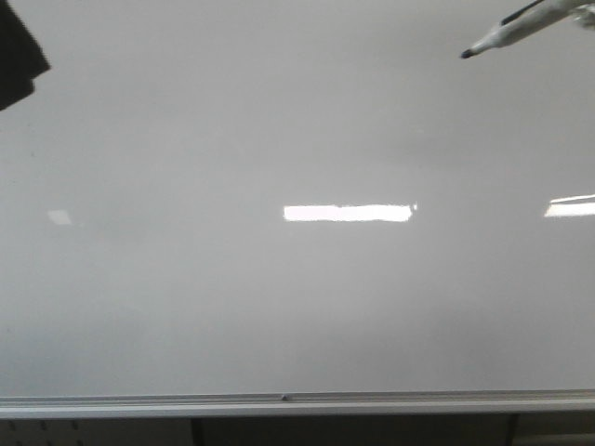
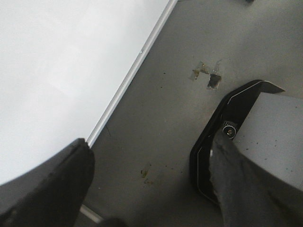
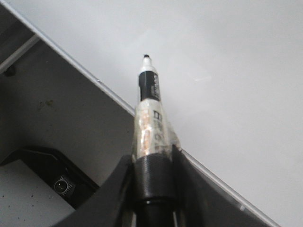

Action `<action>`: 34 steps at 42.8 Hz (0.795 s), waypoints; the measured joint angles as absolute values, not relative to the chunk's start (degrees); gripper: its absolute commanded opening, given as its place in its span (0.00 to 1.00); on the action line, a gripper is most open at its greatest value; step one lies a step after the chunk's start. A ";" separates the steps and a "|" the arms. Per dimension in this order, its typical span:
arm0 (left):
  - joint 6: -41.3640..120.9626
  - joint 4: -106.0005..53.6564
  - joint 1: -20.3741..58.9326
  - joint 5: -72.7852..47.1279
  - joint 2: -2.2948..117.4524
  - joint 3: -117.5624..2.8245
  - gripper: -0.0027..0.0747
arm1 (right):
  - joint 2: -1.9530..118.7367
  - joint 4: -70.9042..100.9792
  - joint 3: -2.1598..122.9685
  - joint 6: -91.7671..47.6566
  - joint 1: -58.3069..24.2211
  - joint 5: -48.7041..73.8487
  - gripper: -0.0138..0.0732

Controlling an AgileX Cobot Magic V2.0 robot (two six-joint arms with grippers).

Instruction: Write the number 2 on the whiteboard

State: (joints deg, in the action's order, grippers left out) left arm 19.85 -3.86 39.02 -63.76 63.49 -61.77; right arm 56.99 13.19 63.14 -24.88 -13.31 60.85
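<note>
The whiteboard (image 1: 279, 307) fills the front view, glossy and grey-white, with its silver frame edge (image 1: 279, 406) along the bottom. The number 2 is out of view; the board surface that shows is bare. A marker (image 1: 511, 32) with a black tip (image 1: 467, 54) slants in from the upper right. In the right wrist view my right gripper (image 3: 152, 175) is shut on the marker (image 3: 150, 109), which points at the whiteboard (image 3: 227, 71); its tip (image 3: 146, 56) looks apart from the surface. My left gripper (image 2: 151, 189) is open and holds nothing, beside the whiteboard (image 2: 57, 71) edge.
Bright rectangular light reflections (image 1: 346, 213) (image 1: 569, 206) lie on the board. A dark part of the left arm (image 1: 19, 51) sits at the upper left. Grey floor (image 2: 165, 118) and a black-edged base plate (image 2: 222, 123) (image 3: 42, 179) lie beyond the frame.
</note>
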 measured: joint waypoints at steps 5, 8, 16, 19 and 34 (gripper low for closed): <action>16.13 -3.93 35.75 -62.92 59.76 -58.25 0.68 | 53.79 12.68 60.53 -22.48 -10.34 58.24 0.14; 15.08 -3.93 34.28 -62.28 58.12 -56.75 0.68 | 52.07 12.68 57.09 -21.79 -9.52 54.32 0.14; 14.54 -4.08 33.32 -61.19 56.45 -54.98 0.68 | 50.22 13.93 45.14 -21.44 -9.23 36.61 0.14; 14.45 -4.21 33.32 -60.70 56.45 -54.98 0.68 | 50.46 16.18 40.91 -21.31 -9.23 29.29 0.14; 14.35 -4.32 33.32 -59.05 56.33 -54.71 0.67 | 56.21 19.29 32.16 -20.97 -9.56 2.43 0.14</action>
